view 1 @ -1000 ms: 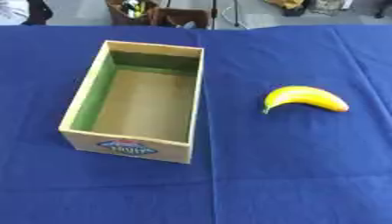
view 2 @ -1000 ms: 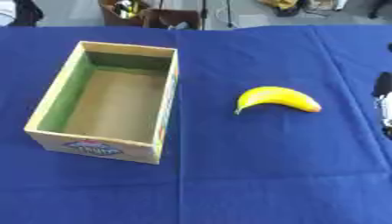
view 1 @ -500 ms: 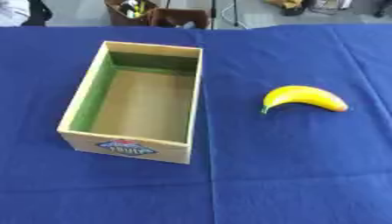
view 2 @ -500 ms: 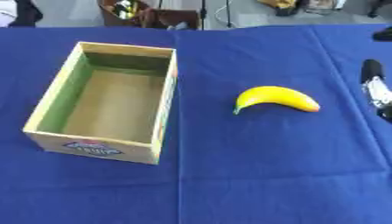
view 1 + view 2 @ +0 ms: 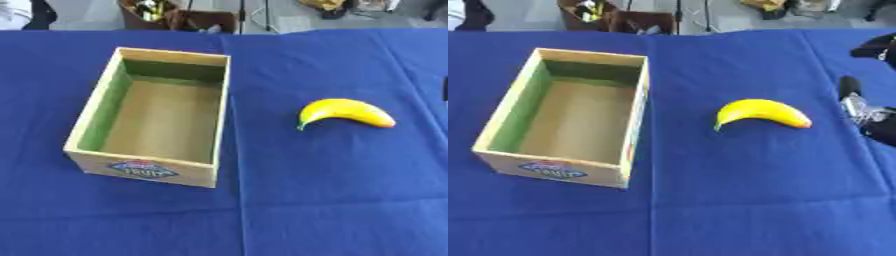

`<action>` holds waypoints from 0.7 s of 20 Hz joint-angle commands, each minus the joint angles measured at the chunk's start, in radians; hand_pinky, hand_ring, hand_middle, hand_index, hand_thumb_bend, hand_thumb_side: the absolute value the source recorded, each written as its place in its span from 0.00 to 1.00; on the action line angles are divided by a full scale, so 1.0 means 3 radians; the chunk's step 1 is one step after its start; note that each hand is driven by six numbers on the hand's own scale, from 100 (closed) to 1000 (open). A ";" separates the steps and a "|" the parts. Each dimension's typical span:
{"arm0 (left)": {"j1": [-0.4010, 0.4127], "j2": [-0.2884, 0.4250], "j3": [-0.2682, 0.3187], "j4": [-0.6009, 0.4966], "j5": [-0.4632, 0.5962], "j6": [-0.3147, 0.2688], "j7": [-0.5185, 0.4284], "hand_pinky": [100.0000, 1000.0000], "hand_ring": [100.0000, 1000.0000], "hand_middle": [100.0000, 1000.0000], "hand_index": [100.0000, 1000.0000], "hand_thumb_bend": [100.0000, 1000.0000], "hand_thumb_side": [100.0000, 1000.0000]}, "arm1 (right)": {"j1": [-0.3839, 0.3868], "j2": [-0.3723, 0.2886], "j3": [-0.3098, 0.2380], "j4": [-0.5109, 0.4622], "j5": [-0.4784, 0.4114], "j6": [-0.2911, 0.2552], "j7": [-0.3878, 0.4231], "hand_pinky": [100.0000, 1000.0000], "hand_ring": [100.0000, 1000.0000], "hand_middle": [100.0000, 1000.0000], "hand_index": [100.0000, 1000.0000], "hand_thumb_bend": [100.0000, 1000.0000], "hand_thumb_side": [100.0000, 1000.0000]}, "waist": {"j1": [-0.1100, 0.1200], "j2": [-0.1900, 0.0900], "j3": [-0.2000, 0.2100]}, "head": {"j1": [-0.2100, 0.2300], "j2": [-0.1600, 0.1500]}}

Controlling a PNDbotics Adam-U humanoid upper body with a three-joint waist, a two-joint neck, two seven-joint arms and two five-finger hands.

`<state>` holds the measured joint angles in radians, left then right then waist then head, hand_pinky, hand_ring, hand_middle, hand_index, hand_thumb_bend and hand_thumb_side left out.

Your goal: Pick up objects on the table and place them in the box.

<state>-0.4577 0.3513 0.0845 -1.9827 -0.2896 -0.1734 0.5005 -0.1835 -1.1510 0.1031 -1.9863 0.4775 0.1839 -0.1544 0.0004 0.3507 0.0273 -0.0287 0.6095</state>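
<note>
A yellow banana (image 5: 346, 112) lies on the blue tablecloth, right of centre, its curve arching away from me. Left of it stands an open wooden box (image 5: 103, 102) with a green inner wall and a fruit label on its near side; nothing lies in it. My right hand (image 5: 852, 95) reaches in at the right edge of the right eye view, black with a silver joint, fingers spread and open. It is right of the banana and apart from it. My left hand shows in neither view.
The blue tablecloth (image 5: 289, 200) covers the whole table. Beyond the far edge are a brown box of clutter (image 5: 179, 15) and floor items.
My right hand has come further in from the right edge toward the banana. Banana and box have not moved.
</note>
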 commanded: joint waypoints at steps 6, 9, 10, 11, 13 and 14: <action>-0.0056 0.0055 -0.0017 -0.0058 0.0034 -0.0001 -0.0024 0.52 0.67 0.73 0.90 0.00 1.00 | -0.0204 -0.0224 0.0125 -0.0046 -0.0116 0.0123 0.0410 0.81 0.88 0.81 0.88 0.08 0.92 | -0.0018 -0.0055 0.0024 | -0.0046 -0.0050; -0.0056 0.0053 -0.0021 -0.0058 0.0040 0.0000 -0.0029 0.52 0.67 0.73 0.90 0.00 1.00 | -0.0309 -0.0220 0.0162 -0.0046 -0.0148 0.0152 0.0564 0.81 0.88 0.80 0.88 0.08 0.92 | -0.0021 -0.0055 0.0035 | -0.0064 -0.0051; -0.0056 0.0052 -0.0023 -0.0058 0.0041 0.0000 -0.0031 0.52 0.67 0.73 0.90 0.00 1.00 | -0.0347 -0.0215 0.0169 -0.0046 -0.0164 0.0165 0.0615 0.81 0.88 0.80 0.89 0.09 0.91 | -0.0022 -0.0056 0.0038 | -0.0069 -0.0050; -0.0056 0.0051 -0.0025 -0.0058 0.0043 0.0000 -0.0033 0.52 0.67 0.73 0.90 0.00 1.00 | -0.0386 -0.0209 0.0174 -0.0046 -0.0177 0.0181 0.0666 0.81 0.88 0.80 0.89 0.09 0.91 | -0.0023 -0.0056 0.0043 | -0.0074 -0.0050; -0.0057 0.0050 -0.0028 -0.0058 0.0046 0.0000 -0.0038 0.52 0.67 0.73 0.90 0.00 1.00 | -0.0452 -0.0199 0.0186 -0.0046 -0.0186 0.0209 0.0770 0.81 0.88 0.80 0.88 0.11 0.90 | -0.0025 -0.0055 0.0049 | -0.0081 -0.0052; -0.0057 0.0050 -0.0029 -0.0058 0.0047 0.0000 -0.0039 0.52 0.67 0.73 0.90 0.00 1.00 | -0.0481 -0.0193 0.0192 -0.0046 -0.0184 0.0217 0.0822 0.81 0.88 0.80 0.89 0.11 0.89 | -0.0026 -0.0055 0.0051 | -0.0083 -0.0054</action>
<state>-0.4589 0.3512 0.0780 -1.9827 -0.2808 -0.1735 0.4924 -0.3162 -1.1758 0.1682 -1.9865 0.4307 0.2458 0.0745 -0.0057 0.3514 0.0427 -0.0505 0.6042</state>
